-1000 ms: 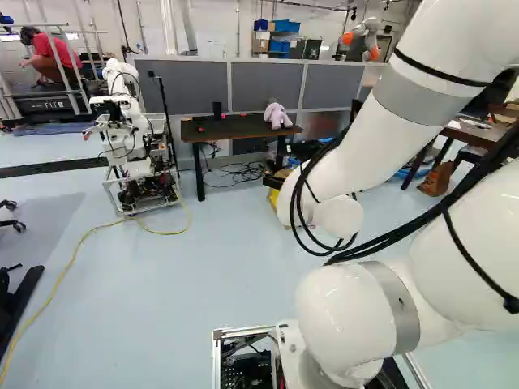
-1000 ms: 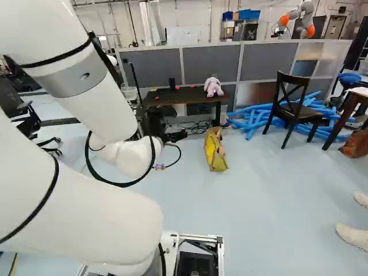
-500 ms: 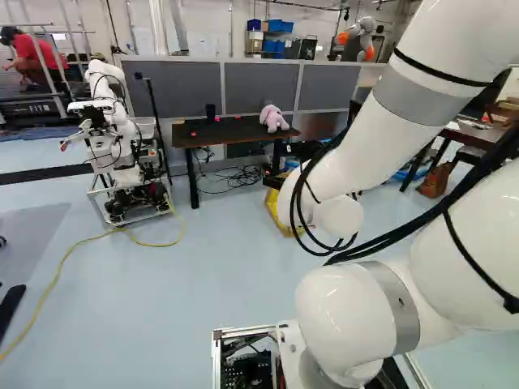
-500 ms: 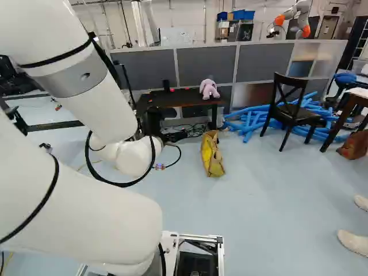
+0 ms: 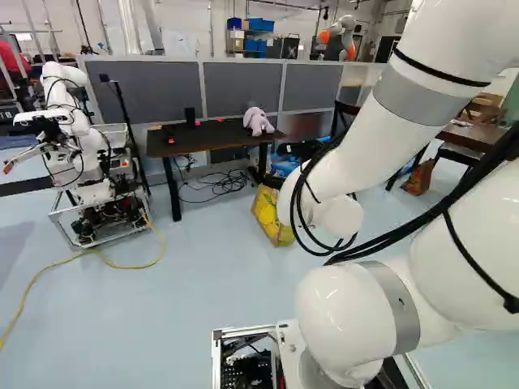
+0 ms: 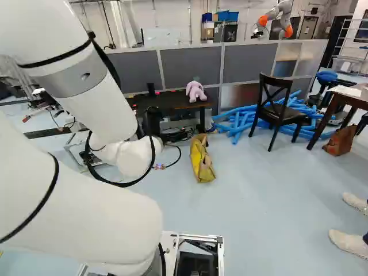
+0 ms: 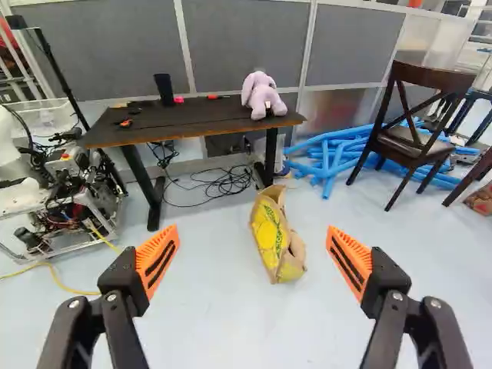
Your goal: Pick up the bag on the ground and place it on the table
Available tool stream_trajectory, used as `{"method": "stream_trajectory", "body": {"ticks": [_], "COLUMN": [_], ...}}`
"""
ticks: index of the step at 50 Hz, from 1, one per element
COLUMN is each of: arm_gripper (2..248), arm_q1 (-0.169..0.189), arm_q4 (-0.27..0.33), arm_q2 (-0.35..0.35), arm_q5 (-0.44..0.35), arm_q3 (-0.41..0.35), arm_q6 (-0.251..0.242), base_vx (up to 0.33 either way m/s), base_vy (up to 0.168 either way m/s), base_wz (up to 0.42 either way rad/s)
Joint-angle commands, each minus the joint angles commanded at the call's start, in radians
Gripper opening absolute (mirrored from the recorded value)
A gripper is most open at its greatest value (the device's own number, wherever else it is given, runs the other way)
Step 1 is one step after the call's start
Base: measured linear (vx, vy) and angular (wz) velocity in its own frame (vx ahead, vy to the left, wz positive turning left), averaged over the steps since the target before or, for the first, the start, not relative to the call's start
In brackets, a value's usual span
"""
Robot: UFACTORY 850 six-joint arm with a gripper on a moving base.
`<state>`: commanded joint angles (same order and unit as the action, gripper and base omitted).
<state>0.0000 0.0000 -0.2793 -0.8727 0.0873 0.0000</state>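
My gripper (image 6: pixel 172 136) shows as a dark shape past the arm's wrist in the right base view, its fingertips hard to make out. In the wrist view the gripper (image 7: pixel 253 246) stands wide open with nothing held. A yellow and brown bag (image 7: pixel 269 231) rests on the floor farther ahead, in line with the space between the fingers and not touched by them. The same bag (image 5: pixel 268 212) lies left of the arm in the left base view. Behind it stands the dark-topped table (image 7: pixel 192 123), bearing a pink plush toy (image 7: pixel 262 95) and a black cup (image 7: pixel 164 88).
Cables (image 7: pixel 219 183) lie under the table. Another robot (image 5: pixel 89 174) stands left of it, with a yellow cord on the floor. Blue tubes (image 6: pixel 244 122) and a dark chair (image 6: pixel 279 109) are to its right. A person's feet (image 6: pixel 349 241) show at the right base view's edge.
The base has moved, turning right and coming nearer: table, bag and other robot shift left in the base views and look larger. My arm holds its pose against its lowest joint.
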Motion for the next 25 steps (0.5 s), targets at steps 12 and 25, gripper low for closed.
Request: {"method": "stream_trajectory", "body": {"ticks": [12, 25], "arm_gripper": [247, 247], "arm_q1": [0.0, 0.0], "arm_q4": [0.0, 0.0], "arm_q2": [0.0, 0.0], "arm_q5": [0.0, 0.0], "arm_q3": [0.0, 0.0], "arm_q6": [0.0, 0.0], "base_vx": [0.209, 0.216], "base_vy": [-0.049, -0.051], "base_wz": [-0.008, -0.011]}}
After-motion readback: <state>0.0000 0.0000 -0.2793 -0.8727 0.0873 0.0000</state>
